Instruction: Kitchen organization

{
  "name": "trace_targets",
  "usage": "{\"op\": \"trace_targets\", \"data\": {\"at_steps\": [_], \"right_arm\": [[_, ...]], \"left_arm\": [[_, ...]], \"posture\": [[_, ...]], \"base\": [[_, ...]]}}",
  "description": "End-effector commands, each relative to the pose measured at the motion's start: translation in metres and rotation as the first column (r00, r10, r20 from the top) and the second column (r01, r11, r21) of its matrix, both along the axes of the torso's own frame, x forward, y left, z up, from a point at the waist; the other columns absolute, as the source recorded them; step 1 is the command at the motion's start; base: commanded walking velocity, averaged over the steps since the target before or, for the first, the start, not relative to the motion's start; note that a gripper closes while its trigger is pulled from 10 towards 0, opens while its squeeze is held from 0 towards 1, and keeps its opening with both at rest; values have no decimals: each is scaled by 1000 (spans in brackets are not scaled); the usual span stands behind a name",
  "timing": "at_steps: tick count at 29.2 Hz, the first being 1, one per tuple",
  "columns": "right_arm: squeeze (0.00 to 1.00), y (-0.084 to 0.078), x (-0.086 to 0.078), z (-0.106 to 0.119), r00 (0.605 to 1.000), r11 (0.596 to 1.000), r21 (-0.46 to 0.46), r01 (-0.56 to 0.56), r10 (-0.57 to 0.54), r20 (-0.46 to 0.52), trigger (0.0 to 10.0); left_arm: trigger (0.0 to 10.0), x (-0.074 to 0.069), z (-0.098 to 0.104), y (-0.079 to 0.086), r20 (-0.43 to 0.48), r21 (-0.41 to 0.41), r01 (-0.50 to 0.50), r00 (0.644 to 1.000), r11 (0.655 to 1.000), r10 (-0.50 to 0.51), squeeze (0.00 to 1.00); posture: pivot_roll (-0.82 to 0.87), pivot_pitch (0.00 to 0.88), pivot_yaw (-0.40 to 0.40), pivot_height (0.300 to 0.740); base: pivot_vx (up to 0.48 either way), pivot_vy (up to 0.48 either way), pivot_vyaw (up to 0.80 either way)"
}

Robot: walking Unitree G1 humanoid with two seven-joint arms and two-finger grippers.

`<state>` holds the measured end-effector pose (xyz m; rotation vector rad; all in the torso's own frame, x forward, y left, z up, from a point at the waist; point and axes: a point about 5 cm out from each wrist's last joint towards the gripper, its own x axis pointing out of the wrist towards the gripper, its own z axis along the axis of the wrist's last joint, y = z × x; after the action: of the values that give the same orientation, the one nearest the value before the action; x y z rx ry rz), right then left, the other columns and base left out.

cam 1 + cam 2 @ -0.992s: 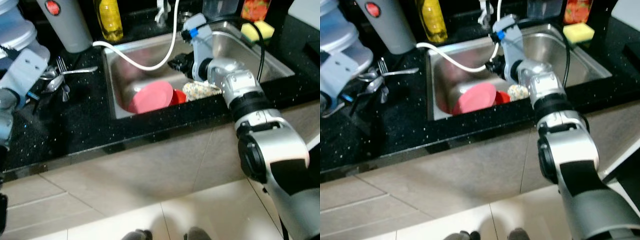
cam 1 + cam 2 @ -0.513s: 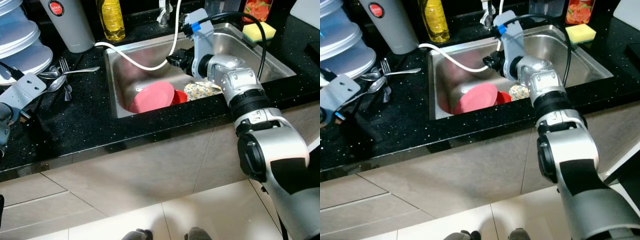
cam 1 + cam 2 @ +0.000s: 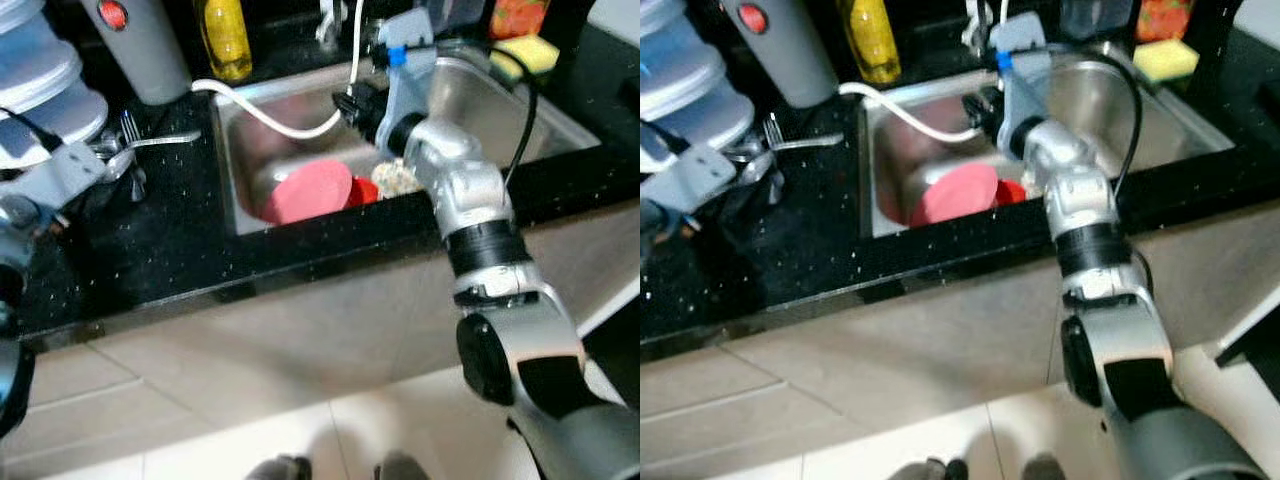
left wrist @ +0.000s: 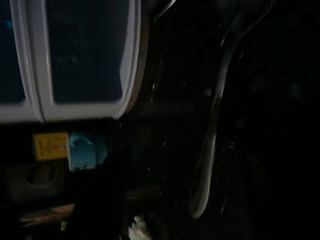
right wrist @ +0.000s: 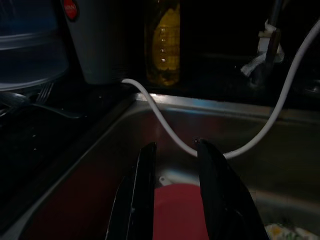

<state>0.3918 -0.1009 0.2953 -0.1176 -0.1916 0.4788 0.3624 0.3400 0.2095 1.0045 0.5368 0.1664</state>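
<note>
A pink plate [image 3: 310,190] leans in the steel sink [image 3: 245,150], with a red bowl [image 3: 359,191] and a flower-patterned dish [image 3: 396,177] beside it. My right arm reaches over the sink. Its gripper [image 5: 175,146] hangs open above the plate's far edge, nothing between the fingers. A white hose [image 5: 165,127] loops just beyond the fingertips. My left arm [image 3: 62,173] rests over the black counter near the forks and spoons [image 3: 125,150]. The left wrist view is dark, with a white container rim [image 4: 82,107] and a utensil handle [image 4: 207,155].
A yellow bottle [image 3: 222,40] and a grey canister with a red label [image 3: 140,50] stand behind the sink. Stacked pale containers [image 3: 40,75] sit at the far left. A yellow sponge [image 3: 528,52] lies at the back right. The counter's front edge [image 3: 300,270] runs across.
The head camera has shifted and blurred slightly. My right gripper has risen a little toward the back of the sink. My left arm dropped lower over the counter.
</note>
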Motion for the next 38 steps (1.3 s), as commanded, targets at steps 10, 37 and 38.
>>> {"op": "trace_targets", "data": {"at_steps": [10,37,38], "right_arm": [[0,-9,-22,2,999,998,44,47,-48,22,10000],[0,-20,-32,35,973,978,190,85,-122,195,10000],[0,-20,-32,39,968,974,209,88,-133,212,10000]], "left_arm": [[2667,-11,-37,5,-146,98,5,989,995,10,0],[10000,-6,97,-91,733,-436,432,679,790,33,0],[10000,-14,100,-99,753,-456,475,657,753,41,0]], "posture": [[-9,295,128,740],[102,121,92,740],[102,121,92,740]], "base": [[0,0,0],[0,0,0],[0,0,0]]}}
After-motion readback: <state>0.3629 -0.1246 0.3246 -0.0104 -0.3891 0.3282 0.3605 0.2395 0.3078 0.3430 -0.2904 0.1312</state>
